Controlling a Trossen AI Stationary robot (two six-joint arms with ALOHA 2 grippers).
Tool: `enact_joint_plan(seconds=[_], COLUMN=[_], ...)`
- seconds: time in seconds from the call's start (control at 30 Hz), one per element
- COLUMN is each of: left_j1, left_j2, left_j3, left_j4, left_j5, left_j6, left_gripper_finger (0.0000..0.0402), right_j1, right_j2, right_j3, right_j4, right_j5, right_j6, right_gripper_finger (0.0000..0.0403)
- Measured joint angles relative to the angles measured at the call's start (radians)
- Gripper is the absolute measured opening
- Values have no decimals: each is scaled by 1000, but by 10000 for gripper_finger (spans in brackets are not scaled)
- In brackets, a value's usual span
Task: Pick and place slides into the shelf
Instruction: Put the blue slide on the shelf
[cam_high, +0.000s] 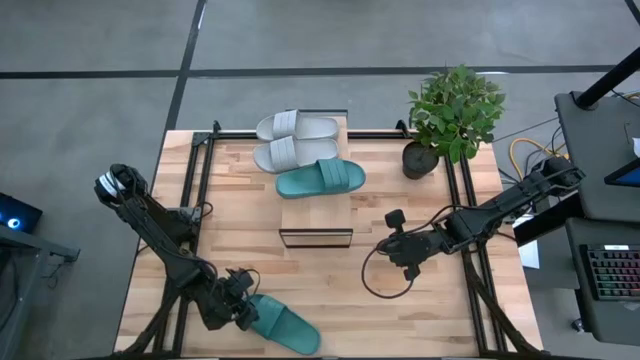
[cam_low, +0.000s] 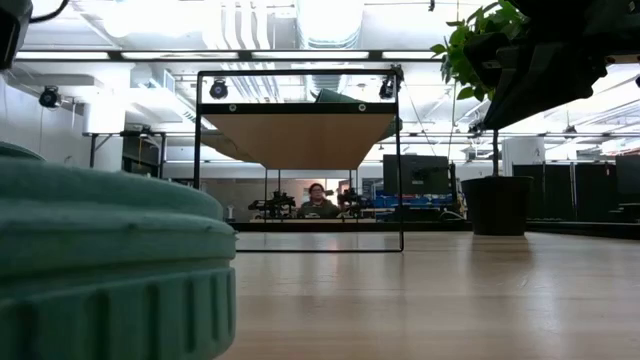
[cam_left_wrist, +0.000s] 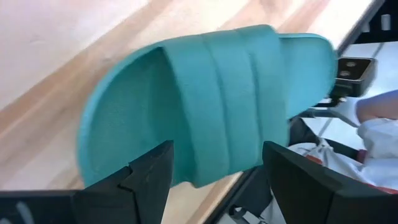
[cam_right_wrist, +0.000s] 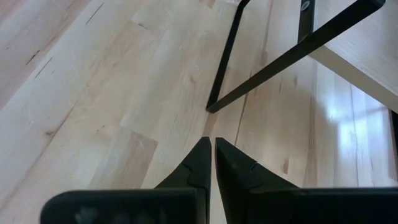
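With three slides already on the shelf (cam_high: 315, 205) at centre frame, the left gripper (cam_high: 243, 312), jaws spread, straddles the last teal slide (cam_high: 283, 323) at the bottom edge, apparently to grasp it; the right gripper (cam_high: 408, 262) waits closed at right.

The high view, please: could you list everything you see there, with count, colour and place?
Slides: two pale grey and one teal on the shelf top; one teal at the table's near edge.
Shelf: one, light wood, dark frame, mid-table.
Potted plant: one, green, far right corner.
Table: one, butcher-block.
Left gripper: open, straddling the near teal slide.
Right gripper: shut, empty, right of the shelf.
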Motion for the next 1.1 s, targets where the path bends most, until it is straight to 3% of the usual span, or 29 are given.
enact_joint_plan(seconds=[0.57,0.83,1.1], left_j1=[0,0,0], left_j2=[65,142,164], left_j3=[-7,-7,-7], left_j4=[26,253,270], left_j5=[-50,-46,-52], left_j6=[3,79,96], left_gripper_finger=[231,231,231], right_j1=[0,0,0], right_j2=[0,0,0], right_j3=[0,0,0], right_j4=[-4,-8,-7], right_j5=[0,0,0], right_j6=[18,18,26], right_gripper_finger=[13,13,13])
